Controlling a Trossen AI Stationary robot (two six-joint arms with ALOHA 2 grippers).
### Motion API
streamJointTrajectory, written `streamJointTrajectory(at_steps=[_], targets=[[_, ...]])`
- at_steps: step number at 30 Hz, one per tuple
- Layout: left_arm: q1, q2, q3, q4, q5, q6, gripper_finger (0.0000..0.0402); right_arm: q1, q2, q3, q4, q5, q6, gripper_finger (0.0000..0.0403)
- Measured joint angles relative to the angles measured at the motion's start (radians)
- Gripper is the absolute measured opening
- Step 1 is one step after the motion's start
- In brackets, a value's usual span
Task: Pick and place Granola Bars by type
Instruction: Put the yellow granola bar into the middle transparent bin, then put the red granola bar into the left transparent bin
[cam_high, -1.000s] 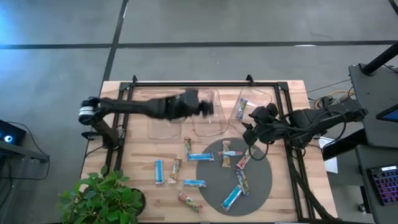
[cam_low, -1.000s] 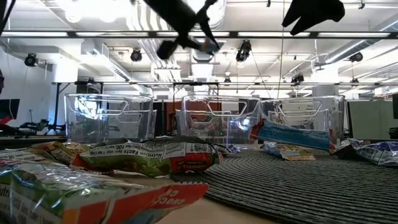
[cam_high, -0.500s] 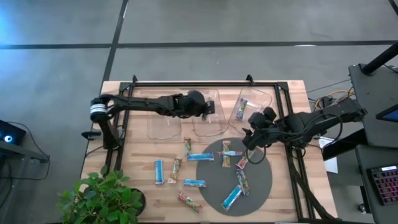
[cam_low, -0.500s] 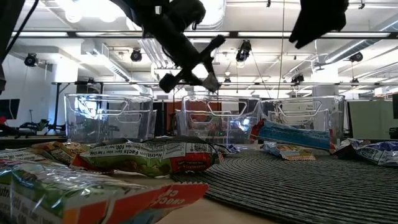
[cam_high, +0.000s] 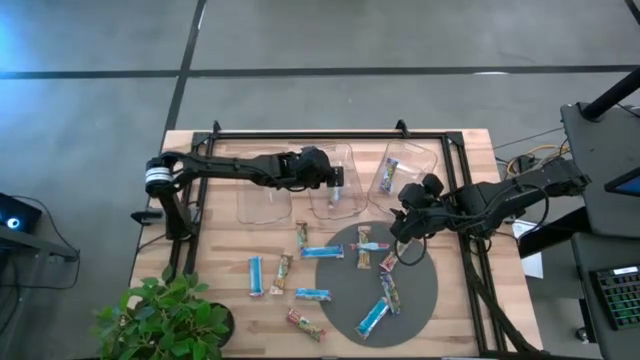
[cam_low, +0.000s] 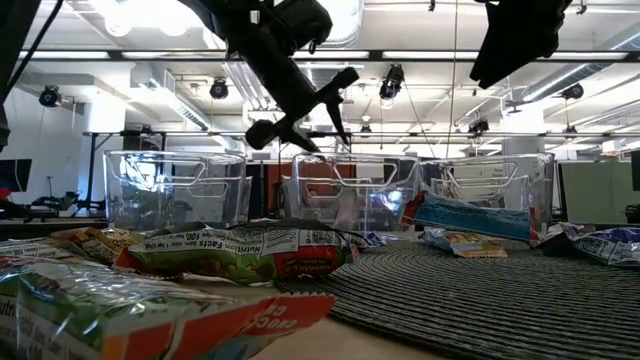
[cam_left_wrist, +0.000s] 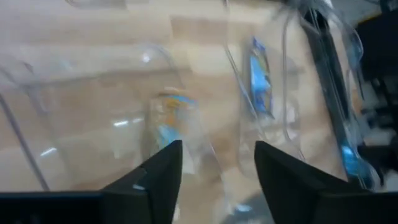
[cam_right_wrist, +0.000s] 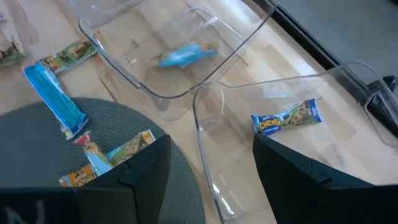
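Several wrapped granola bars lie flat on the wooden table (cam_high: 225, 255) and on the round grey mat (cam_high: 420, 300), among them a blue one (cam_high: 322, 252) and a tan one (cam_high: 282, 272). My left gripper (cam_high: 337, 178) hangs open and empty over the middle clear bin (cam_high: 322, 205). A bar with blue on its wrapper (cam_left_wrist: 171, 118) lies in that bin, below the gripper. A blue bar (cam_right_wrist: 286, 116) lies in the right bin (cam_high: 418, 155). My right gripper (cam_high: 404, 240) is open and empty above the mat's far edge.
A third clear bin (cam_high: 262, 200) stands left of the middle one. A black frame (cam_high: 300, 133) runs along the table's far and right sides. A potted plant (cam_high: 165, 320) stands at the near left corner. Cables and equipment (cam_high: 600, 200) are to the right.
My left gripper has come down over the middle bin with a bar, has opened and let it go; the bar now lies in the bin. My right gripper has gone a little toward the table's near edge, over the mat.
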Motion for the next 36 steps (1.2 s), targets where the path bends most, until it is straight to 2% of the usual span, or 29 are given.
streamJointTrajectory(at_steps=[2,6,11,13,22,31,36], targets=[[-0.009,-0.009,0.0,0.006,0.046,0.042,0.0203,0.0,0.0,-0.001,0.001,-0.02,-0.047,0.0219],[-0.058,-0.047,0.0,0.01,0.094,0.182,0.0208,0.003,0.0,-0.024,0.023,-0.128,-0.183,0.0219],[-0.173,-0.112,-0.001,0.002,0.101,0.35,0.0209,0.031,0.005,-0.096,0.142,-0.29,-0.297,0.0219],[-0.22,-0.136,-0.001,0.002,0.101,0.383,0.0209,0.046,0.017,-0.129,0.197,-0.322,-0.326,0.0219],[-0.367,-0.163,-0.002,-0.002,0.078,0.391,0.0209,0.064,0.171,-0.188,0.34,-0.369,-0.339,0.0219],[-0.399,-0.163,-0.002,-0.003,0.073,0.381,0.0209,0.064,0.369,-0.182,0.34,-0.367,-0.381,0.0219],[-0.401,-0.163,-0.002,-0.003,0.073,0.372,0.0209,0.064,0.403,-0.182,0.358,-0.338,-0.389,0.0219]])
